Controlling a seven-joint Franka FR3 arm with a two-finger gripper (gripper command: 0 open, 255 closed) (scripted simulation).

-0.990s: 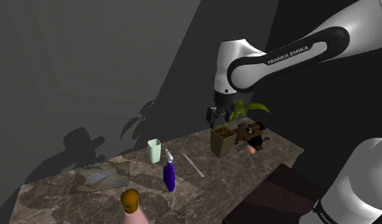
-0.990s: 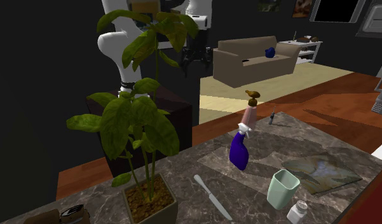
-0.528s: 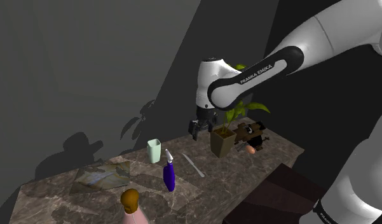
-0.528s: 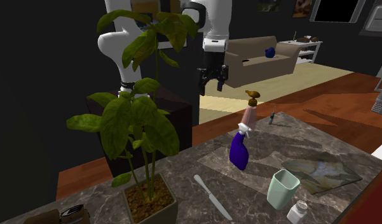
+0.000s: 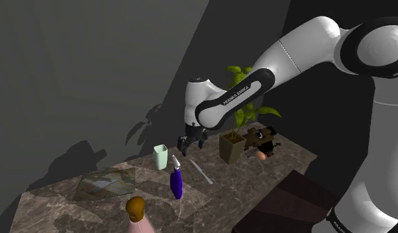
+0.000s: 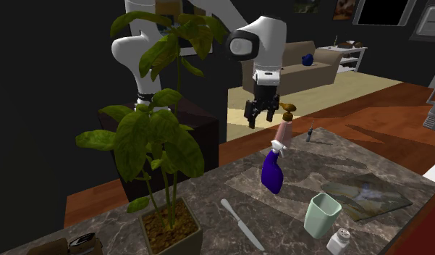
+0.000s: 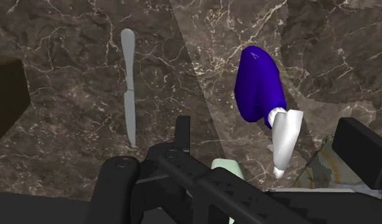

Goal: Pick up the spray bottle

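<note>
Spray bottle (image 5: 177,182): blue body, white head, standing upright on the marble counter (image 5: 51,205). Long axis vertical, base down, head (image 7: 285,137) up and nearest the pincer (image 5: 189,145). Sits lower than the pincer and off to one side of it, clearly apart from both fingers and touched by nothing. Seen from the hand, the white head shows between the fingers, tapering to a narrow tip. Hard to tell which way across the counter the nozzle faces.

Pincer spread, with parted fingers around empty air, hanging above the counter and pointing down.

On the pincer's other side from the blue body, a knife (image 7: 128,83), flat on the counter. Also lower than the pincer and near it, a pale green cup (image 5: 160,156), upright. Farther from the pincer, past the knife, a potted plant (image 5: 230,142). Past the blue body, well apart from the pincer, a pink flask (image 5: 135,212) with a brown top.
</note>
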